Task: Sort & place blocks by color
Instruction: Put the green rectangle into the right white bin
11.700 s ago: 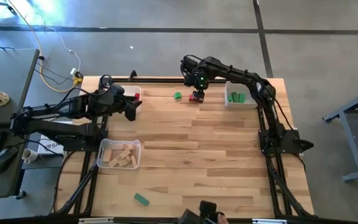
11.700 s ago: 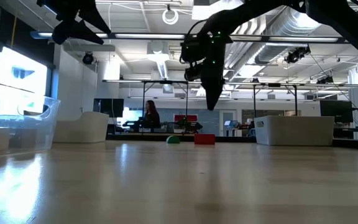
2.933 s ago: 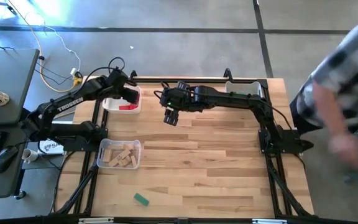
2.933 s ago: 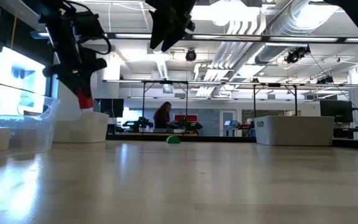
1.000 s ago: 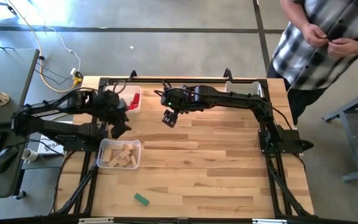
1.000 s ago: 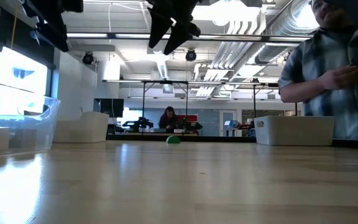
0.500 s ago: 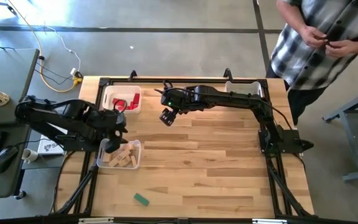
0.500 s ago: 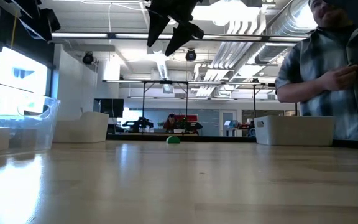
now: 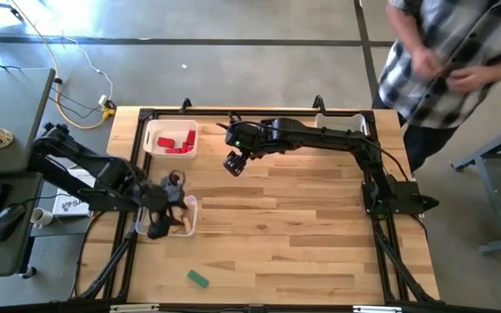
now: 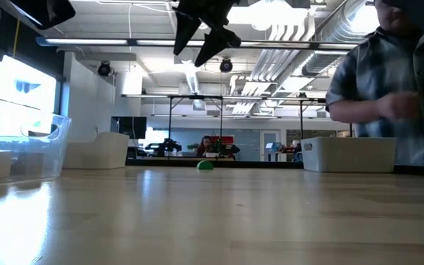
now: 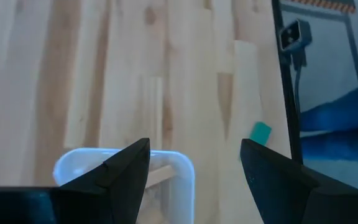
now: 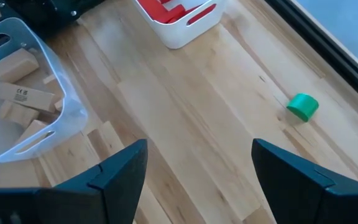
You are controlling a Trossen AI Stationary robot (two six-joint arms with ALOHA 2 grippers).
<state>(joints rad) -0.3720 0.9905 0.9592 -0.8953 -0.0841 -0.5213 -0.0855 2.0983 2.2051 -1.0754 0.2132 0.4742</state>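
The pale plank table (image 9: 303,235) lay mostly bare; the left gripper (image 9: 162,217) hung spread over the clear plastic bin (image 9: 188,228), the right gripper (image 9: 236,163) spread too, nothing held.

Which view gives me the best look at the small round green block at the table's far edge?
Right wrist view: the green block lies in plain sight on bare wood. The low view shows it far off; in the high view the right arm hides it; the left wrist view misses it.

A person (image 9: 446,52) in a plaid shirt stands past my tabletop's (image 9: 303,235) far right corner. A white bin (image 9: 170,139) and a clear bin (image 9: 146,222) sit at its left side.
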